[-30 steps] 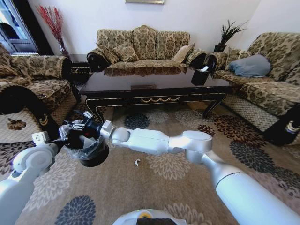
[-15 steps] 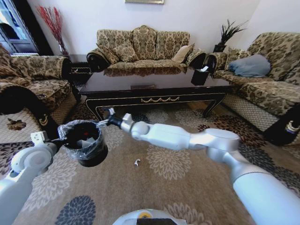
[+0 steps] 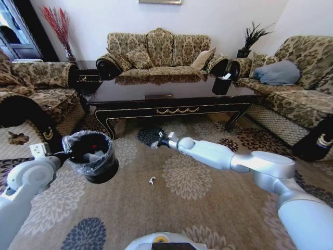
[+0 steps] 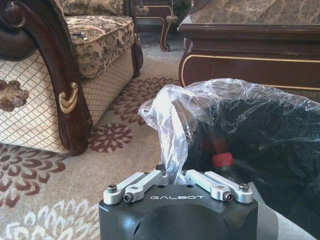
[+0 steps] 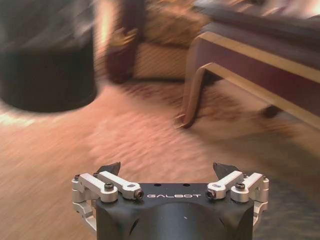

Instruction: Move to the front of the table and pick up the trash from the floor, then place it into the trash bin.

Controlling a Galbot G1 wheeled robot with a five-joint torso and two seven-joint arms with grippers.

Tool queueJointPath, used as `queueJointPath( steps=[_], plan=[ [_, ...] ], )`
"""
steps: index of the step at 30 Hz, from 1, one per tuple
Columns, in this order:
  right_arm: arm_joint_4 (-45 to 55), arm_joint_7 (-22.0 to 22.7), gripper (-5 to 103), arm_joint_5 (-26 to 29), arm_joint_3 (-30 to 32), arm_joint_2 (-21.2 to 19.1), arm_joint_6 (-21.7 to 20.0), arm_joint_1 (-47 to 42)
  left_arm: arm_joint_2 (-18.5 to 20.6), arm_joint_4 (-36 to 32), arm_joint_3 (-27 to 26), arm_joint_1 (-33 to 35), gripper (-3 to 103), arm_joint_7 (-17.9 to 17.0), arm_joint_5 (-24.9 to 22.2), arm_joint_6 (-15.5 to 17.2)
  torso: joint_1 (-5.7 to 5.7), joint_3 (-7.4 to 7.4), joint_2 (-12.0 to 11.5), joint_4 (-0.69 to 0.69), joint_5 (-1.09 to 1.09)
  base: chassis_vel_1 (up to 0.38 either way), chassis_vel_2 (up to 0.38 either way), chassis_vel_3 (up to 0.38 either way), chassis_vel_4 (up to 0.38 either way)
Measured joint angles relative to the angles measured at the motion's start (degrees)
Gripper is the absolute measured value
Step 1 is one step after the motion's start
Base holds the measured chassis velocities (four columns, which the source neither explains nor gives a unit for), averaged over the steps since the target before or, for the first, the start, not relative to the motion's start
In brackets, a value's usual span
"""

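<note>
The left gripper [image 4: 174, 176] pinches the liner rim of the trash bin [image 3: 96, 166], holding it raised and open for deposits; a red-capped bottle [image 4: 221, 161] lies inside. A white scrap [image 3: 152, 180] remains on the floor [image 3: 208, 208]. The right gripper [image 3: 155, 144], fingers spread and empty, hangs near the table [image 3: 171, 110].

The floor [image 3: 208, 203] is beige carpet patterned with round flower medallions. A tiny white scrap [image 3: 151, 180] lies on it, and the table [image 3: 171, 96] stands there on curved legs; the bin's footing is unclear.
</note>
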Motion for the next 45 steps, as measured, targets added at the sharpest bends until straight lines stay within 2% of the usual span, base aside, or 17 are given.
queueJointPath(
  steps=[1,4,6,11,15,20,36,45],
  plan=[
    [-1.5,-3.0,100,-1.3,-2.0,1.2,1.7,-1.3,0.0,-0.1,-0.2,0.0,3,0.0,-0.1,0.0,0.00,0.00,0.0,0.01,0.00,0.000,0.000,0.000,0.000],
    [-3.3,-4.8,100,-3.7,-4.1,3.5,4.1,-3.5,-0.1,-0.2,-0.4,0.1,3,-0.1,-0.2,0.0,0.00,0.00,0.0,0.01,-0.01,0.000,0.000,0.000,0.000],
    [-3.9,-4.6,100,-4.5,-4.7,4.5,5.1,-4.5,-0.1,-0.3,-0.4,0.2,3,-0.1,-0.2,0.0,0.00,0.00,0.0,0.02,-0.01,0.000,0.000,0.000,0.000],
    [-7.2,0.5,100,-5.4,-7.7,9.0,8.6,-9.4,-0.1,-0.3,-0.9,0.5,3,-0.1,-0.2,0.0,0.00,0.00,0.0,0.03,0.00,0.000,0.000,0.000,0.000],
    [-10.2,-0.7,100,-6.5,-9.2,10.1,9.2,-10.5,-0.4,-0.2,-1.0,0.6,3,0.0,-0.2,0.0,0.00,0.00,0.0,-0.01,-0.01,0.000,0.000,0.000,0.000],
    [-14.3,-1.9,100,-6.7,-10.0,10.7,9.3,-11.1,-0.7,0.0,-0.9,0.6,3,0.0,0.0,0.0,0.00,0.00,0.0,0.01,-0.01,0.000,0.000,0.000,0.000],
    [-22.8,-2.3,100,-3.7,-11.3,13.0,8.2,-13.6,-0.9,0.0,-0.5,0.4,3,0.0,0.2,0.0,0.00,0.00,0.0,0.00,-0.01,0.000,0.000,0.000,0.000],
    [-25.4,-1.0,100,-2.3,-11.1,15.0,6.6,-14.9,-0.9,-0.1,-0.3,0.2,3,0.0,0.2,0.0,0.00,0.00,0.0,0.01,-0.01,0.000,0.000,0.000,0.000]
  ],
)
